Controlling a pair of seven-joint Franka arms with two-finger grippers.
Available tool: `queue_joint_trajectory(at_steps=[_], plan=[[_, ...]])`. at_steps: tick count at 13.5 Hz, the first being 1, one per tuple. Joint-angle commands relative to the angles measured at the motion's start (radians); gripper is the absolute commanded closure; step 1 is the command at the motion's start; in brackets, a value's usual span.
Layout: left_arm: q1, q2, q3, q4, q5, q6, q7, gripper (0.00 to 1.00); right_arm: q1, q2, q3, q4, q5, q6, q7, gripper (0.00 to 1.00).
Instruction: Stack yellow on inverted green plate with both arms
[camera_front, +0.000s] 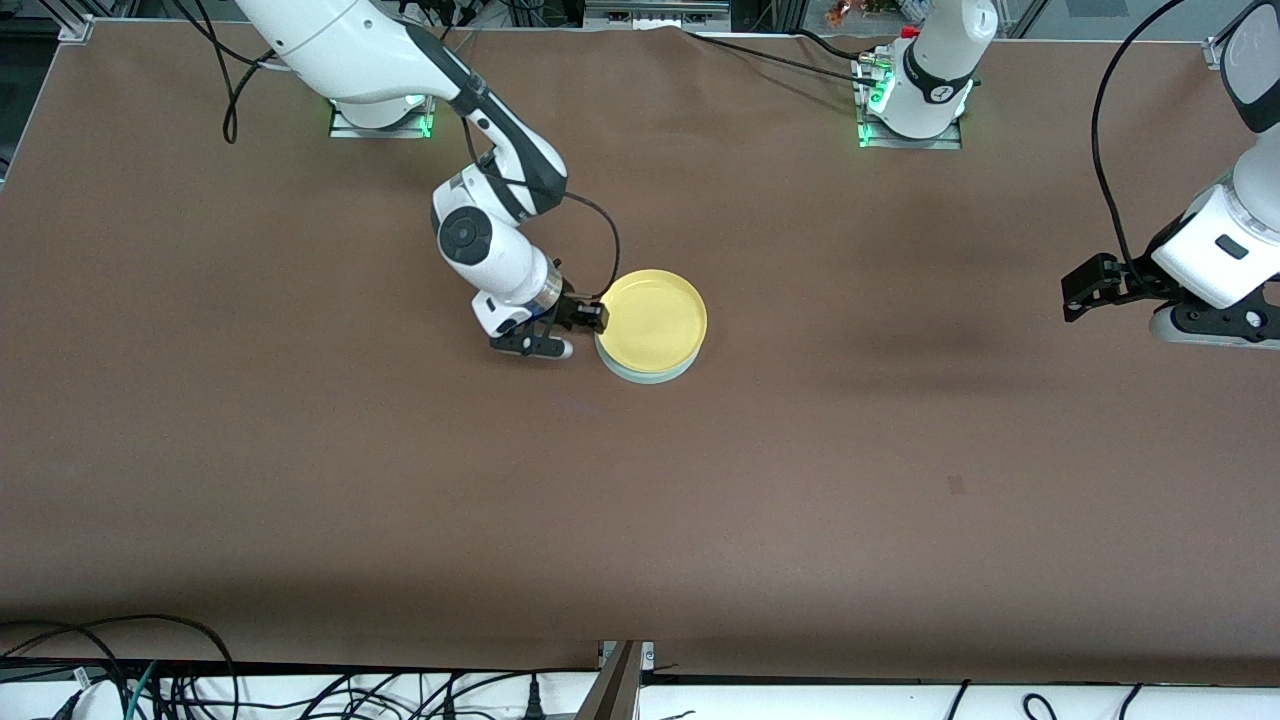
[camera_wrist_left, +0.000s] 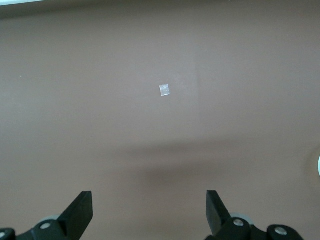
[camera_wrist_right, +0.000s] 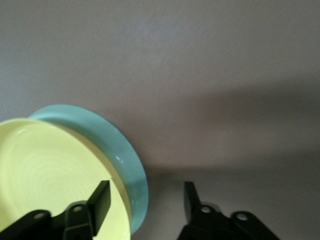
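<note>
My right gripper (camera_wrist_right: 146, 201) is open wide at the rim of the yellow (camera_front: 655, 317), which sits on the green plate (camera_wrist_right: 117, 145) mid-table. My left gripper (camera_wrist_left: 149, 210) waits, open, over bare table (camera_front: 900, 420).

Two white jointed arms with black bands at the joints and black cables looped along the links; green lights glow at both bases. Right claw (camera_front: 585, 318) and left claw (camera_front: 1075, 296): black, two-fingered, with silver screws on the finger mounts.
</note>
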Motion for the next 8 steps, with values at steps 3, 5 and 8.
queue_joint_trajectory(at_steps=[3,5,8], plan=[[0.02,0.013,-0.003,0.036,-0.05,-0.018,0.03,0.0,0.004,-0.035,-0.176,0.396,-0.067,-0.625,-0.204,0.0],[0.019,0.013,-0.007,0.038,-0.05,-0.02,0.03,0.0,-0.004,-0.035,-0.262,0.502,-0.059,-0.765,-0.317,0.0],[0.014,0.012,-0.009,0.038,-0.05,-0.02,0.03,0.0,-0.01,-0.037,-0.356,0.609,-0.064,-0.966,-0.392,0.0]])
